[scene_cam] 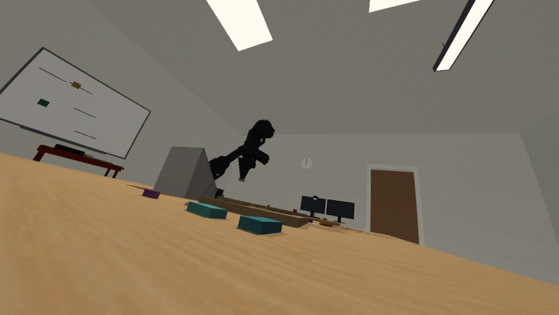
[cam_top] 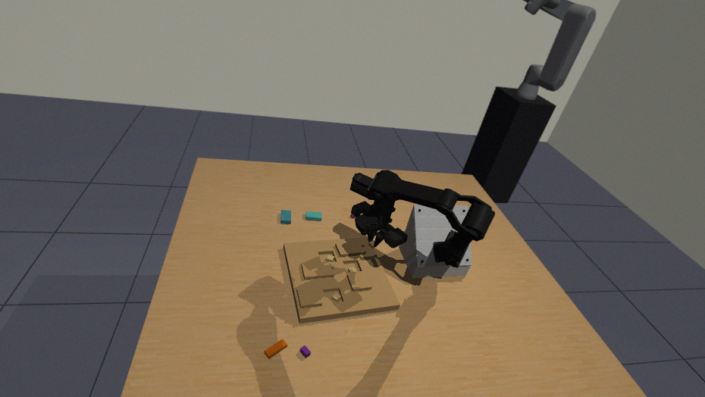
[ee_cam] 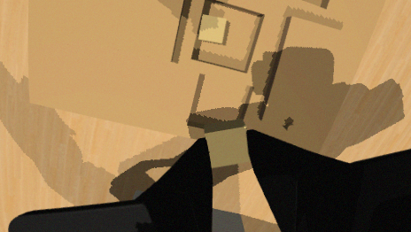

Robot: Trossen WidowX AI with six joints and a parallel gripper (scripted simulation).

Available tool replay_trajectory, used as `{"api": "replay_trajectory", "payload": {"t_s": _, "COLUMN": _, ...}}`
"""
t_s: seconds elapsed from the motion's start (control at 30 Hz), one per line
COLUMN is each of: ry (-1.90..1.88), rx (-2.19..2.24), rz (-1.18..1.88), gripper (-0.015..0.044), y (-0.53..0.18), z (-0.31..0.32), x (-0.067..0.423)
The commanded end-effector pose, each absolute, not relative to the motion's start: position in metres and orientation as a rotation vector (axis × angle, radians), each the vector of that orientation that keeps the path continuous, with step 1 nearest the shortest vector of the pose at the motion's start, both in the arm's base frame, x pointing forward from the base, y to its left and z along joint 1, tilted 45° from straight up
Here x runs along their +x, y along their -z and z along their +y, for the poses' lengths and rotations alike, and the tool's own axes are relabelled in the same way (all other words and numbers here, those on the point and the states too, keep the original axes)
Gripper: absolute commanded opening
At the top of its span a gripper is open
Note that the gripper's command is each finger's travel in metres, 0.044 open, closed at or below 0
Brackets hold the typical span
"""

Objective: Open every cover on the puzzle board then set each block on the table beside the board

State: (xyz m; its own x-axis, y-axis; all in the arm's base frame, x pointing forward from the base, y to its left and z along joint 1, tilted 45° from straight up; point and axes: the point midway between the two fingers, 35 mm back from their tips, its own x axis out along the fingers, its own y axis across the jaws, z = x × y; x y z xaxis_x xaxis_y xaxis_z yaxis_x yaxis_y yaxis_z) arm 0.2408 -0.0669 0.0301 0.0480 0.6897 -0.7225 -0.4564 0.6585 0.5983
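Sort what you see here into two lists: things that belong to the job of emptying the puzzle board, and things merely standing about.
Job: board; gripper shut on a tan block; tan blocks in wells; teal blocks, orange block, purple blocks on the table.

Standing about: grey base; whiteboard; monitors; door; clock.
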Motion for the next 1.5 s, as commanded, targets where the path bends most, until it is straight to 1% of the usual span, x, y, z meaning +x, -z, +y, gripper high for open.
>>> {"api": "replay_trajectory", "payload": {"t_s": 0.0, "ry": -0.878, "rx": 0.225, "rz": 1.247, "gripper": 0.008, "y": -0.038, "z": -0.062, "x": 0.248}}
{"api": "replay_trajectory", "payload": {"t_s": 0.77, "ry": -0.852, "rx": 0.207, "rz": 1.257, "gripper": 0.008, "y": -0.09, "z": -0.014, "x": 0.278}}
{"api": "replay_trajectory", "payload": {"t_s": 1.47, "ry": -0.857, "rx": 0.212, "rz": 1.246, "gripper": 0.008, "y": -0.143, "z": 0.041, "x": 0.286}}
